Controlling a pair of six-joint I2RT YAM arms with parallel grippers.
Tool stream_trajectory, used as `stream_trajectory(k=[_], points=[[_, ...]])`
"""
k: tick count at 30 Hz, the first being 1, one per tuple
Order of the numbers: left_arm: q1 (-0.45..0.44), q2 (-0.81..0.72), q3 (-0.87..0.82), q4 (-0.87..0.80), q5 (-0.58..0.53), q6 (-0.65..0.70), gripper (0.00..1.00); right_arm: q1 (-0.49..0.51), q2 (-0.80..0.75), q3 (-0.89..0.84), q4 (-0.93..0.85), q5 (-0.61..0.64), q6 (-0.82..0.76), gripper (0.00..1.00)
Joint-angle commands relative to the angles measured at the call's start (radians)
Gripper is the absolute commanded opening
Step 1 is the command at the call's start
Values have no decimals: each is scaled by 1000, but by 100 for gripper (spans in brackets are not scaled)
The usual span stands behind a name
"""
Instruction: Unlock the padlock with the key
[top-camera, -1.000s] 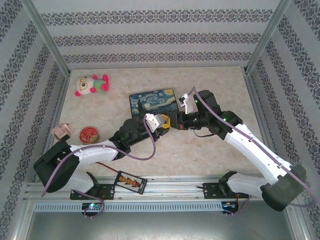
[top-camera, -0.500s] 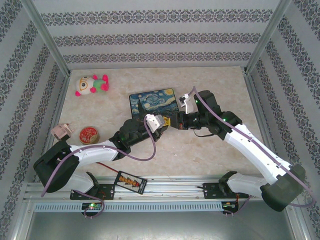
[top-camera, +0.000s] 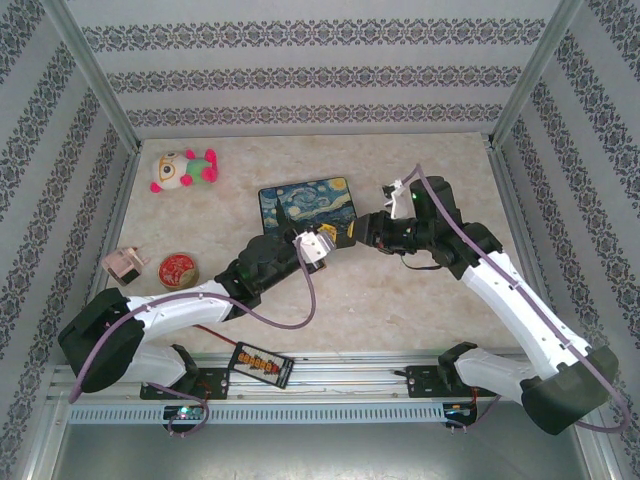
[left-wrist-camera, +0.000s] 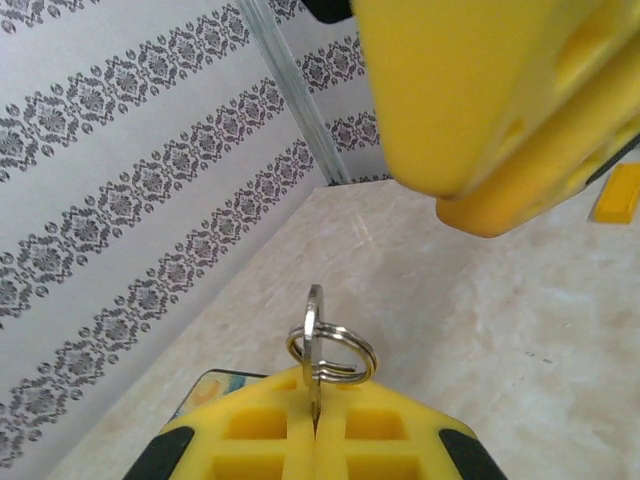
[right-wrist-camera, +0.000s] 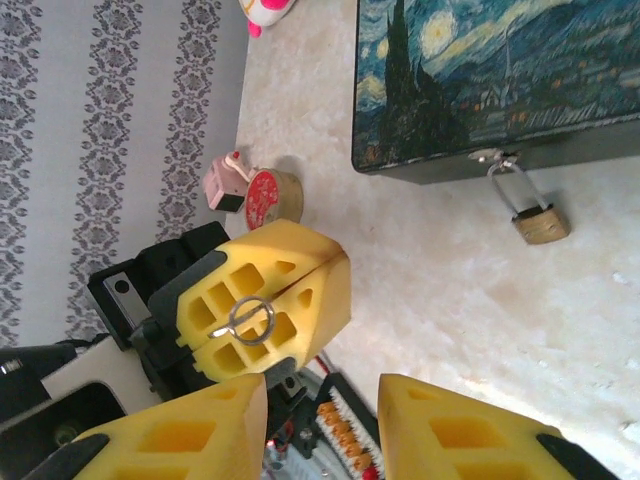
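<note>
The key is pinched in the jaws of the left gripper; those of the right gripper are partly open. The padlock, hung from the tin box, is judged light and rigid, best gripped by its body.

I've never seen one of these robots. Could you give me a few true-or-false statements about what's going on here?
1. The left gripper is shut on the key, with the key's ring sticking out. True.
2. The key is already in the padlock. False: the padlock hangs from the tin box's clasp, apart from the key.
3. The right gripper is clamped on the padlock. False: it is open and empty.
4. A plush toy lies in the table's far left corner. True.
</note>
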Motion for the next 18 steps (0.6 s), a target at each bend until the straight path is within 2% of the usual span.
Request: stream_trajectory(k=[1,11,18], points=[[-25,-1,36,-42,-34,113,0,-4,17,19,18,-57,75,35],[-36,7,47,-50,-40,158,0,14,59,49,56,-95,103,36],[-43,4,47,-58,-45,174,0,25,74,47,102,-118,126,42]])
